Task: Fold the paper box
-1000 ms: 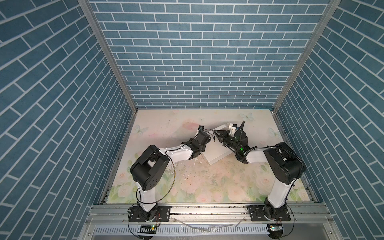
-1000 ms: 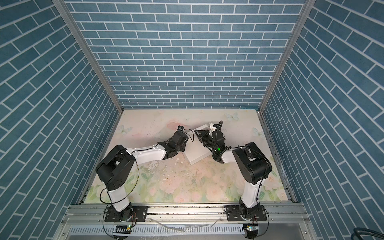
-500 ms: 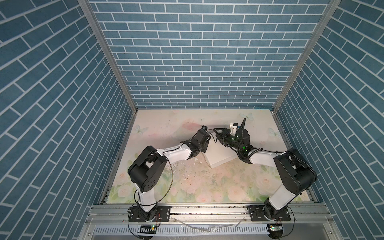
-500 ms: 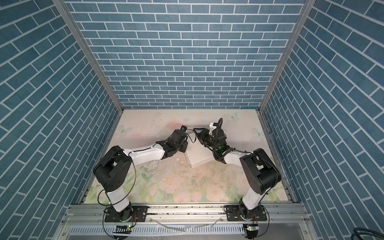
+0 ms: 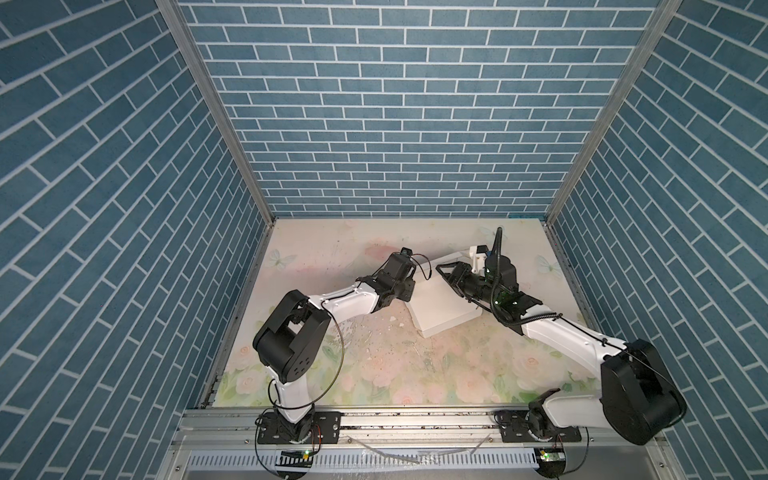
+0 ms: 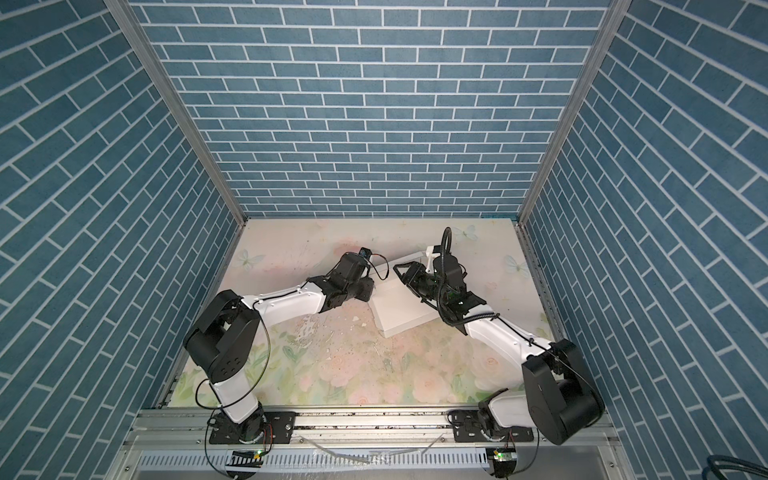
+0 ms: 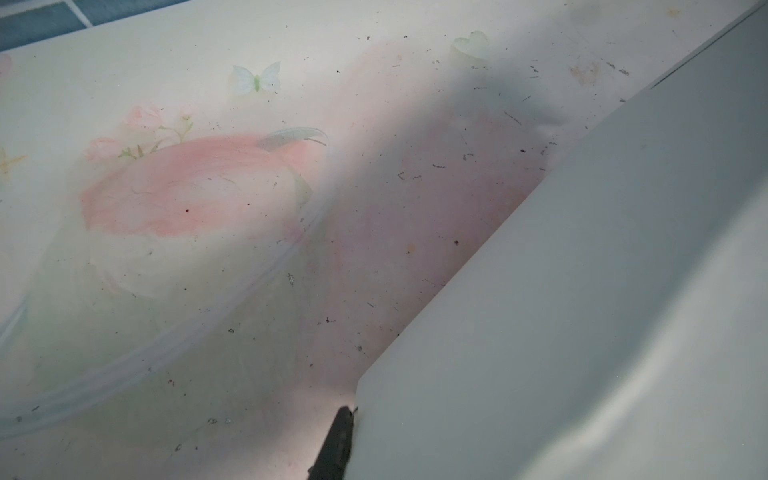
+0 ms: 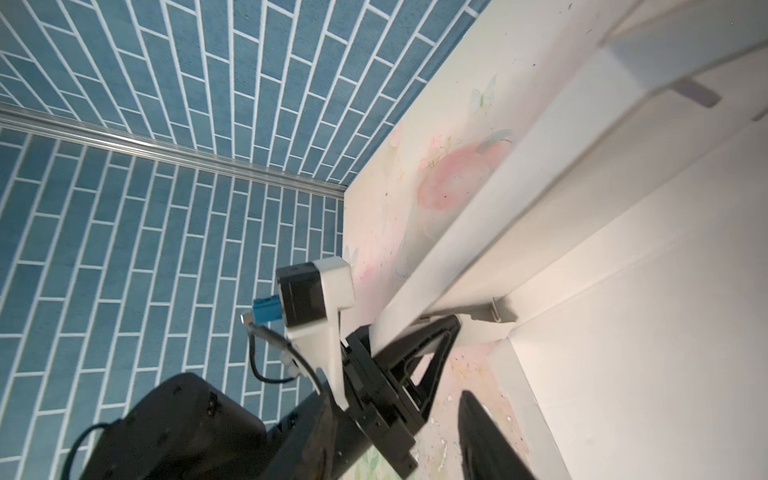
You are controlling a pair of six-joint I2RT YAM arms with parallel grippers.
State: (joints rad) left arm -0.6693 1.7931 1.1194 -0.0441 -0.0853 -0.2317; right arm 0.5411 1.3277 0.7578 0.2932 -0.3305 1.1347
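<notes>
1. Three sides closed in by blue brick-pattern walls (image 5: pixel 395 104), with a metal rail (image 5: pixel 415 419) along the near edge.
2. Floored by a scuffed worktop (image 5: pixel 374 365) printed with pale flowers and butterflies.
3. Lying skewed, right of centre on that worktop: the paper box (image 5: pixel 440 307), plain white, shown in both top views (image 6: pixel 399 309). Covered along its right side by the right arm (image 5: pixel 557 332).
4. Held at its left end by the left gripper (image 8: pixel 415 332): jaws clenched on a raised white flap (image 8: pixel 457 232), as seen in the right wrist view. Fingertips hidden under the wrist in both top views.
5. Poised over the box's far edge: the right gripper (image 5: pixel 445 269), jaws parted with nothing between them. Contact with the cardboard too hard to judge. Two dark fingers (image 8: pixel 478 432) caught, blurred, in the right wrist view.
6. Half filled, in the left wrist view, by a blurred white panel (image 7: pixel 582 291) of the box. One dark fingertip (image 7: pixel 336 440) cut off at the frame edge, touching the panel's corner.
7. Scattered on the worktop just beside the box's near corner: small white crumbs (image 5: pixel 392 330).
</notes>
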